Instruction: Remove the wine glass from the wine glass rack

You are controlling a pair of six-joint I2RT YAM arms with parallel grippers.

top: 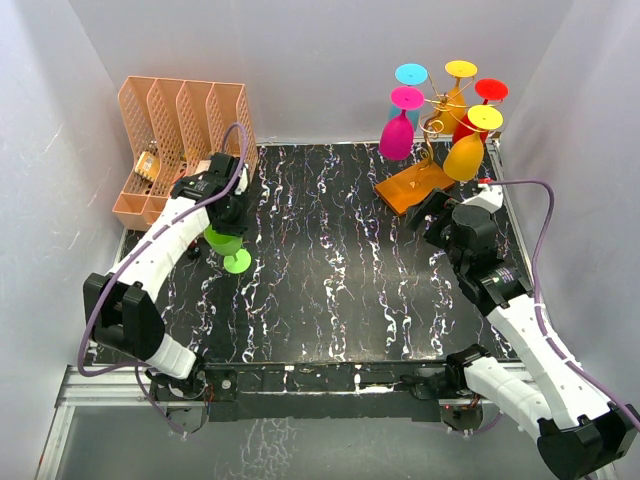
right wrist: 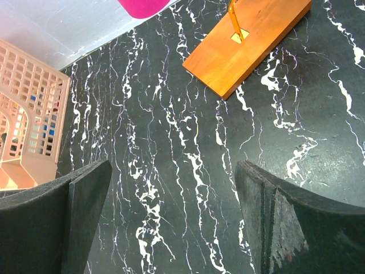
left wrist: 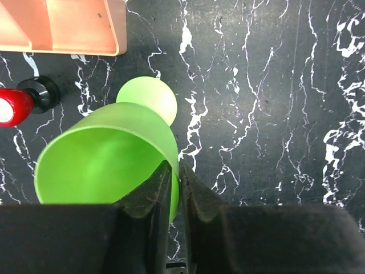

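Observation:
A green wine glass (top: 224, 241) is off the rack on the left of the black marble table, its round foot (left wrist: 147, 97) toward the table. My left gripper (left wrist: 175, 171) is shut on the green wine glass, with one finger inside the bowl and one outside its rim. The wine glass rack (top: 436, 112), gold wire on an orange-brown base (right wrist: 245, 45), stands at the back right. Magenta (top: 397, 137), yellow (top: 464, 156) and other coloured glasses hang from it upside down. My right gripper (right wrist: 171, 217) is open over bare table just in front of the base.
A peach file organizer (top: 175, 140) stands at the back left, close behind the left gripper; its corner (left wrist: 63, 25) shows in the left wrist view. A small red and black object (left wrist: 23, 101) lies left of the green glass.

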